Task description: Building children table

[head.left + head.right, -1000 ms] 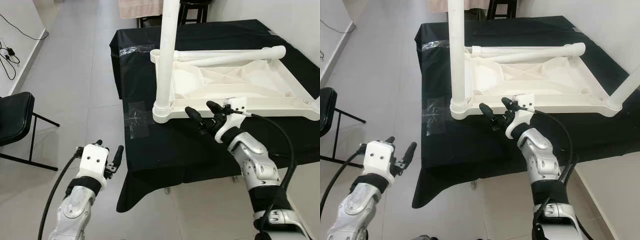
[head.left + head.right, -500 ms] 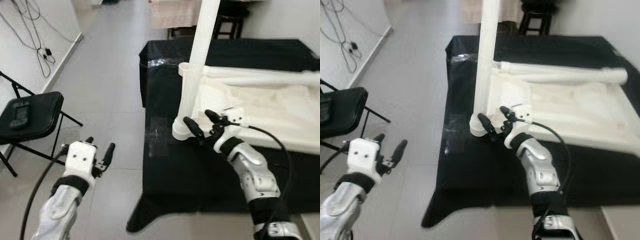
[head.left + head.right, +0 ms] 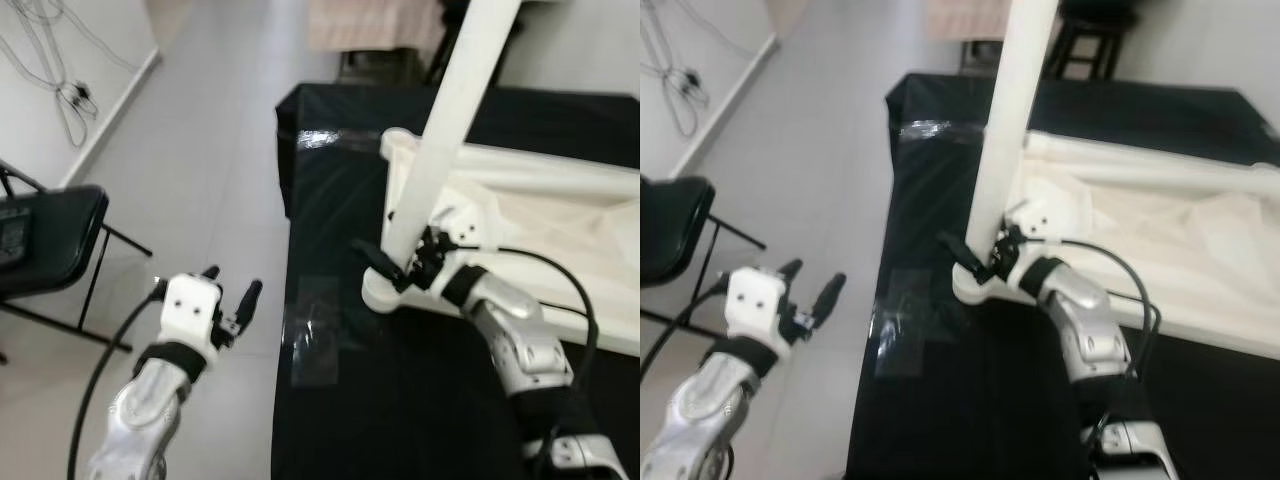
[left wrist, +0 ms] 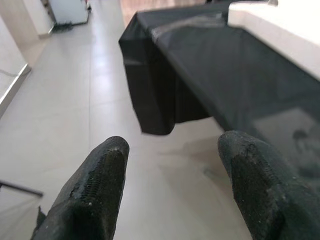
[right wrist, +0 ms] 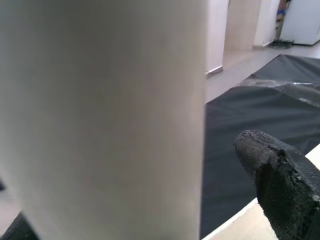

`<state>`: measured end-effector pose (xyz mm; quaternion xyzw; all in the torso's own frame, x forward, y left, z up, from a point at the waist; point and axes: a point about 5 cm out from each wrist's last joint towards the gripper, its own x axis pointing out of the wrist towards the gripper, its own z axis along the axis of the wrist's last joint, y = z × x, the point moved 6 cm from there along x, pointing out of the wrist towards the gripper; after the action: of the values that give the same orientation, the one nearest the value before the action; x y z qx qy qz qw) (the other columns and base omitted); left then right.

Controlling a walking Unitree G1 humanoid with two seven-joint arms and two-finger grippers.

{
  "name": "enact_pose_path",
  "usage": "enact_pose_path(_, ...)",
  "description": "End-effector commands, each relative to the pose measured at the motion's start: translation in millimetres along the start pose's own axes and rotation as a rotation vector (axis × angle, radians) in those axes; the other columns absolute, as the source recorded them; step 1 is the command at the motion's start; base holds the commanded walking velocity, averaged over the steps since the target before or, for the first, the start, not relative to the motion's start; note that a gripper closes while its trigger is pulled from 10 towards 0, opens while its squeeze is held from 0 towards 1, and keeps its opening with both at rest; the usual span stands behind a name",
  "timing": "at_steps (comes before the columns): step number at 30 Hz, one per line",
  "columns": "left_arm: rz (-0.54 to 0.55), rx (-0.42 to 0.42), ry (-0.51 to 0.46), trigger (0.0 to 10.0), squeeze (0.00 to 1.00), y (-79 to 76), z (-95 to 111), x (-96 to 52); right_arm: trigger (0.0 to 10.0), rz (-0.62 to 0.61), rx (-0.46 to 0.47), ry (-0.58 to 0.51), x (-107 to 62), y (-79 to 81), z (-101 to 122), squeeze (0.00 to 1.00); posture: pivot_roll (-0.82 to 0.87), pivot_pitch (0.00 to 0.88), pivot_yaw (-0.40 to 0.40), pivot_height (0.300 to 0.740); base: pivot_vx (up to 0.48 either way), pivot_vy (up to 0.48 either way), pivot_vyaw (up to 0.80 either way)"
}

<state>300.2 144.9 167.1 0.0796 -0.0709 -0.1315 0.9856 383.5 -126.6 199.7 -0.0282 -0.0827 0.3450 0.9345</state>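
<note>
A white children's table [image 3: 545,215] lies upside down on a table draped in black cloth [image 3: 330,200]. One white leg [image 3: 445,130] stands upright in its near-left corner socket. A second leg [image 3: 540,160] lies across the underside. My right gripper [image 3: 395,247] is at the base of the standing leg, open, with a finger on each side. In the right wrist view the leg [image 5: 100,115] is very close and one fingertip [image 5: 275,165] stands apart from it. My left gripper [image 3: 233,280] hangs open over the floor, left of the cloth, holding nothing.
A black folding chair [image 3: 45,235] stands on the grey floor to the left. Cables [image 3: 60,85] lie by the left wall. A patch of clear tape [image 3: 315,335] sticks to the cloth near its left edge. A dark stool [image 3: 1080,45] stands beyond the table.
The camera has moved closer and turned. My right gripper has gone from the table's rim in to the standing leg's base, its fingers now on either side. The left gripper stays open.
</note>
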Motion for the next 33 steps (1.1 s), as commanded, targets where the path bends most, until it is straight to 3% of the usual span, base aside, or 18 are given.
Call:
enact_pose_path(1,-0.045,0.001,0.028,10.0,0.0,-9.0,-5.6,-1.6,10.0,0.067,-0.006,-0.021,4.4,7.1,3.6,0.0,0.14,0.186,-0.049,0.74,0.0,0.0,0.0)
enact_pose_path(6,-0.111,-0.029,0.04,10.0,0.0,-21.9,-8.4,-4.0,10.0,0.185,0.005,-0.028,5.6,18.5,8.1,0.0,0.14,0.188,-0.053,0.74,0.0,0.0,0.0)
enact_pose_path(7,-0.145,-0.046,0.047,10.0,0.0,-28.6,-9.9,-5.4,5.8,0.226,0.014,-0.032,5.5,21.4,10.9,0.0,0.14,0.19,-0.055,0.74,0.0,0.0,0.0)
enact_pose_path(9,-0.167,-0.057,0.051,10.0,0.0,-32.9,-10.8,-6.5,5.8,0.251,0.019,-0.035,5.2,23.2,12.8,0.0,0.14,0.189,-0.056,0.74,0.0,0.0,0.0)
enact_pose_path(10,-0.196,-0.072,0.056,10.0,0.0,-38.7,-12.0,-8.3,0.0,0.283,0.028,-0.034,4.5,24.6,14.2,0.0,0.14,0.189,-0.056,0.74,0.0,0.0,0.0)
enact_pose_path(20,-0.261,-0.103,0.066,10.0,0.0,-49.2,-13.3,-14.6,0.0,0.468,0.024,0.051,-8.4,35.7,3.9,0.0,0.14,0.191,-0.057,0.74,0.0,0.0,0.0)
enact_pose_path(23,-0.267,-0.109,0.067,10.0,0.0,-50.8,-13.2,-16.1,0.0,0.549,0.035,0.114,-24.8,44.2,-6.1,0.0,0.13,0.19,-0.061,0.74,0.0,0.0,0.0)
enact_pose_path(27,-0.27,-0.111,0.067,10.0,0.0,-51.5,-13.3,-16.7,0.0,0.571,0.045,0.14,-33.0,47.4,-10.3,0.0,0.13,0.19,-0.066,0.74,0.0,0.0,0.0)
enact_pose_path(28,-0.273,-0.115,0.066,10.0,0.0,-52.3,-13.4,-17.9,0.0,0.523,0.062,0.174,-39.2,48.1,-19.0,0.0,0.13,0.189,-0.083,0.74,0.0,0.0,0.0)
enact_pose_path(29,-0.277,-0.121,0.064,10.0,0.0,-52.7,-13.0,-19.5,0.0,0.364,0.045,0.217,-36.4,44.3,-34.5,0.0,0.13,0.191,-0.089,0.74,0.0,0.0,0.0)
enact_pose_path(30,-0.277,-0.121,0.064,10.0,0.0,-52.7,-13.0,-19.5,0.0,0.364,0.045,0.217,-36.4,44.3,-34.5,0.0,0.13,0.191,-0.089,0.74,0.0,0.0,0.0)
enact_pose_path(31,-0.283,-0.129,0.061,10.0,0.0,-52.6,-12.4,-21.2,0.0,-0.089,0.019,0.281,-32.0,16.6,-54.2,0.0,0.11,0.204,-0.078,0.74,0.0,0.0,0.0)
enact_pose_path(32,-0.283,-0.129,0.061,10.0,0.0,-52.6,-12.4,-21.2,0.0,-0.089,0.019,0.281,-32.0,16.6,-54.2,0.0,0.11,0.204,-0.078,0.74,0.0,0.0,0.0)
enact_pose_path(33,-0.296,-0.139,0.056,10.0,0.0,-53.8,-11.3,-22.5,0.0,-0.325,0.05,0.35,-48.1,17.8,-70.1,0.0,0.11,0.204,-0.076,0.74,0.0,0.0,0.0)
